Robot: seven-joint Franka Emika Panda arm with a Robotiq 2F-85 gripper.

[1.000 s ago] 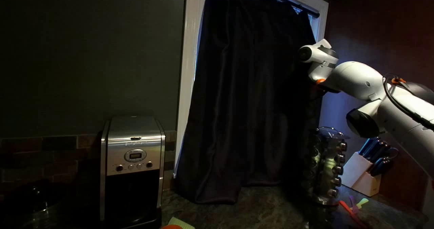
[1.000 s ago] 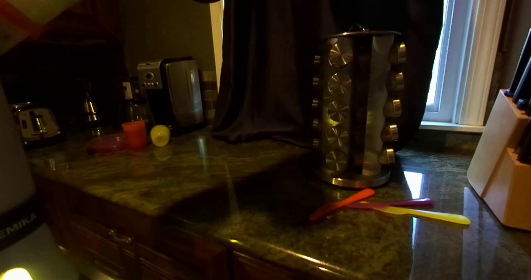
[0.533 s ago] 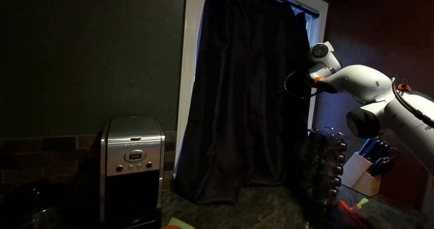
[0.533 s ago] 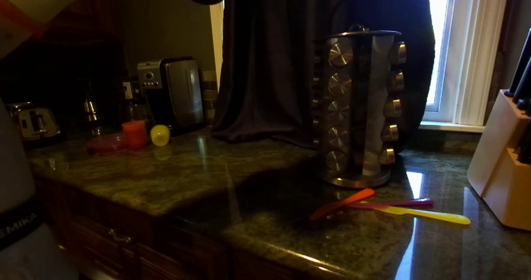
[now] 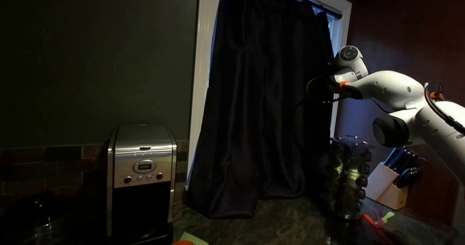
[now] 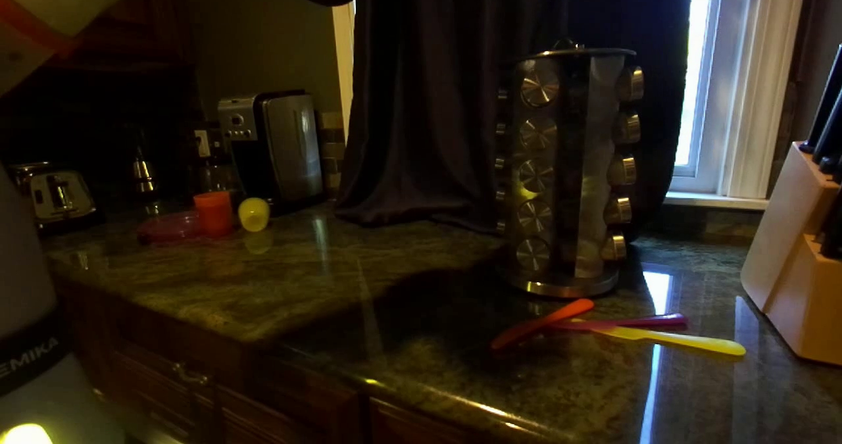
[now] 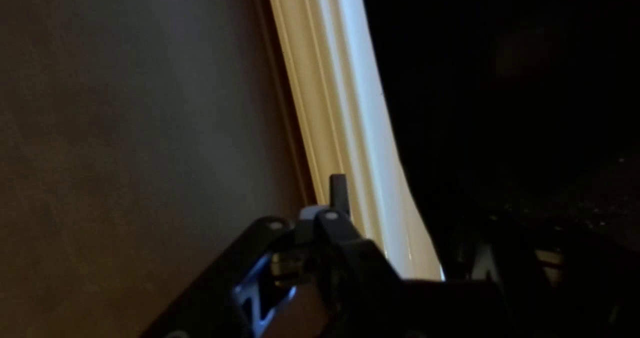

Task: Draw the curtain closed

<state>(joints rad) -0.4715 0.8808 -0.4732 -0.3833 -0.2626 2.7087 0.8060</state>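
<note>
The dark curtain (image 5: 254, 110) hangs from a rod (image 5: 305, 0) across most of the window, its hem on the counter. It also shows in an exterior view (image 6: 421, 115) behind the spice rack. A strip of window (image 6: 697, 102) shows past its free edge. In the wrist view the curtain (image 7: 500, 77) fills the right side, beside the pale window frame (image 7: 345, 102). My gripper (image 7: 410, 193) is open; one finger stands before the frame, the other is dim against the curtain. The curtain's edge lies between them in the picture; contact cannot be told. The fingers are lost in the dark in one exterior view and out of frame in the other.
A spice rack (image 6: 566, 168) stands in front of the curtain, below the arm (image 5: 392, 89). A knife block (image 5: 387, 187) is beside it. Coloured plastic knives (image 6: 664, 340) lie on the counter. A steel coffee maker (image 5: 143, 158) stands past the curtain's far side. A wall (image 5: 410, 56) borders the window.
The hand has turned and shifted slightly towards the side wall and down. The curtain's free edge has swung back from the window's side frame, showing more of the frame and glass.
</note>
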